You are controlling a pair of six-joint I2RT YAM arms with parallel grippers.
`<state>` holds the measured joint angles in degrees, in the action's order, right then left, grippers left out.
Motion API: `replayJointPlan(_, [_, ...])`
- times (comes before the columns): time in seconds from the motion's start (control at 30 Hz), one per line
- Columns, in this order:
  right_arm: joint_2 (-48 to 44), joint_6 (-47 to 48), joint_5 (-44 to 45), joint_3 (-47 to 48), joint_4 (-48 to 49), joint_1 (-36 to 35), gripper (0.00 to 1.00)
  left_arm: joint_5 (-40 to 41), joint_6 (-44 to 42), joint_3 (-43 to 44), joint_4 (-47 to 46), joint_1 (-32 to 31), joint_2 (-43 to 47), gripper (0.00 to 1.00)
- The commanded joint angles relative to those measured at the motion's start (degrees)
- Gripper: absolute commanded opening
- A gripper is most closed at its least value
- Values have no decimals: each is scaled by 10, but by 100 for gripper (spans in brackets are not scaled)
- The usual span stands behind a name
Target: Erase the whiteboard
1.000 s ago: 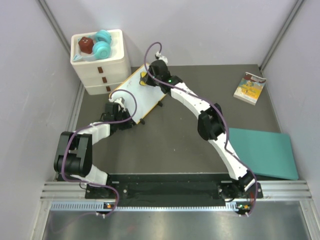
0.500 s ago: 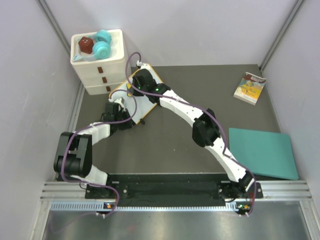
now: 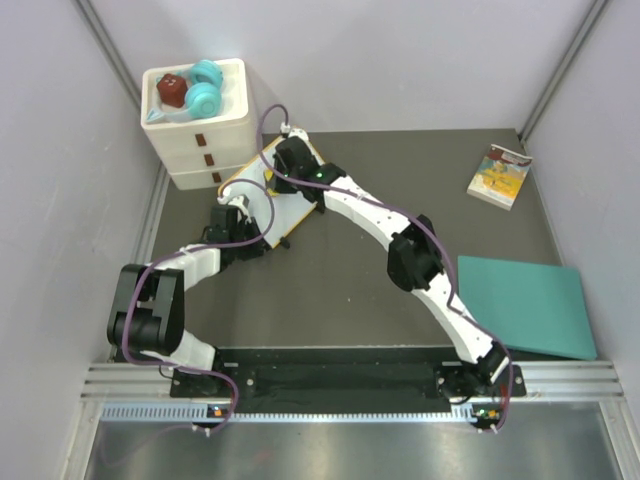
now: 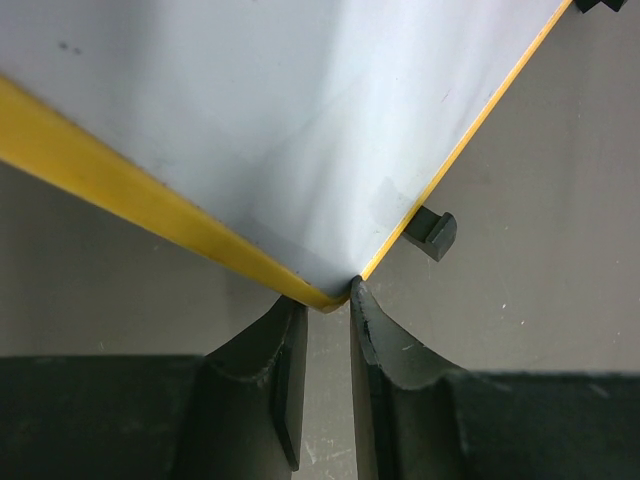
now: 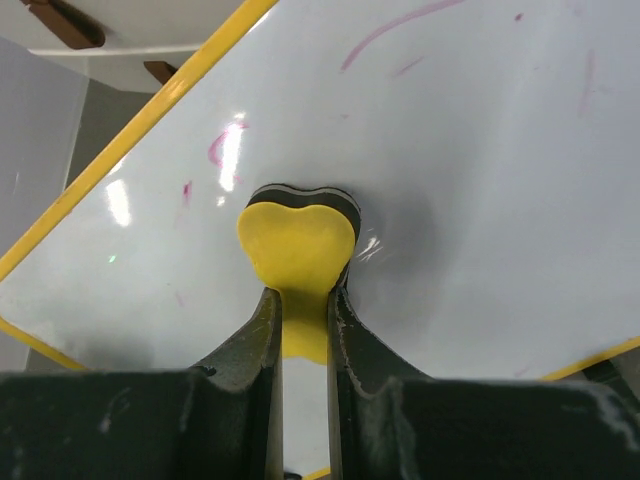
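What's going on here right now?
The right gripper holds a yellow heart-shaped eraser pressed flat on the whiteboard, which sits beside the white drawer box. The left gripper pinches the board's near corner, apparently steadying it. Faint pink marks show on the surface, so the erasing isn't finished.

Nothing legible is showing anywhere. The booklet (image 3: 499,176) lying at two o'clock is carrying a colourful cover, perhaps with a title, but too small to read. The whiteboard (image 5: 480,150) is bearing only faint pink strokes, not letters.
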<state>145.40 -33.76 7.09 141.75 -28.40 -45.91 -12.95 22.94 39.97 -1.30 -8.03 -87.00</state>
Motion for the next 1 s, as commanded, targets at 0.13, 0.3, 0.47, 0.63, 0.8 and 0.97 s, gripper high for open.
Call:
replayJointPlan(0.13, [-24,1,-35,11,25,32,0,29,-38,-10,29,-9,10,7])
replayJointPlan(0.3, [-25,22,-55,13,36,11,0,30,-38,-10,28,-12,10,7])
replayJointPlan(0.47, [-28,11,-69,-19,119,-2,0,34,-39,-9,30,-13,10,7])
replayJointPlan(0.63, [-18,-30,-64,-19,186,-6,0,34,-39,-9,30,-13,9,7])
replayJointPlan(0.8, [-17,-43,-19,-20,220,-8,0,34,-39,-9,30,-14,9,7])
replayJointPlan(0.97, [-7,-56,25,-10,227,-8,0,34,-39,-9,31,-15,10,7])
